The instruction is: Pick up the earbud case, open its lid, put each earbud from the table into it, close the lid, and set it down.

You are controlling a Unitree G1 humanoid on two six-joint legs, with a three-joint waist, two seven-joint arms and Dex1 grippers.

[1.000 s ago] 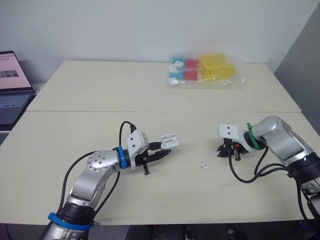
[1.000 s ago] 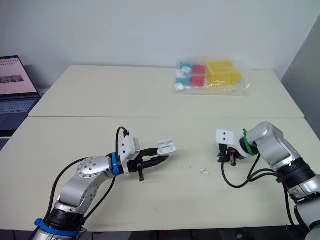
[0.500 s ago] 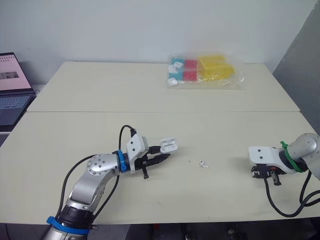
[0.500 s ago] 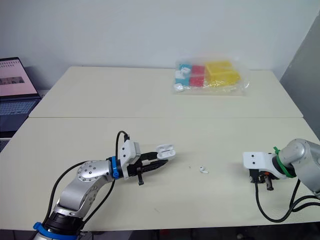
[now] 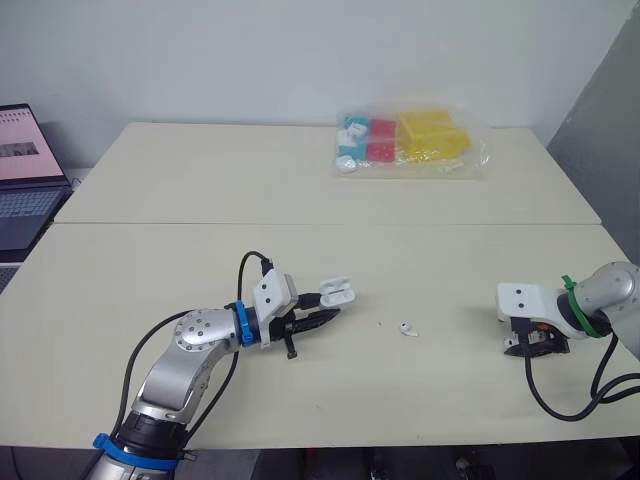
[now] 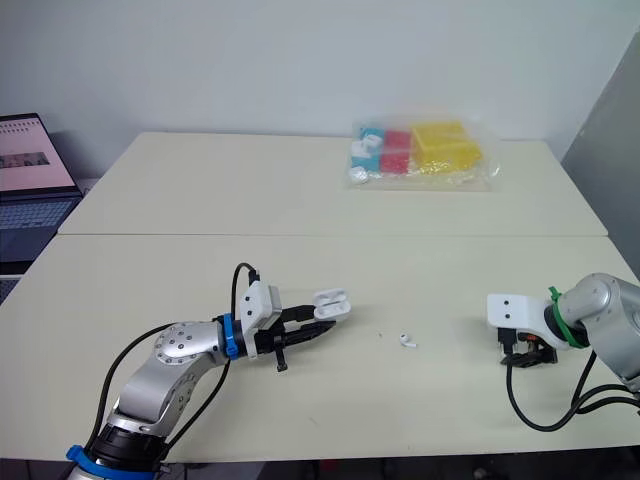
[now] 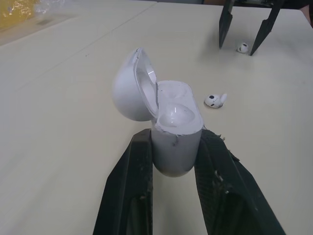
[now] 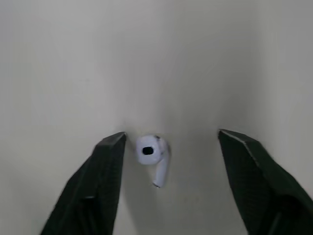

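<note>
The open dark laptop is cut off at the frame's left edge. The clear plastic bag's coloured contents are too small to identify.

One earbud case, two earbuds, one laptop, one plastic bag.

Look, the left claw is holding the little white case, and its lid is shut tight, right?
Not quite. The left claw does hold the little white case, but its lid is not shut: it is open and tipped back from the case. The left wrist view shows this.
</note>
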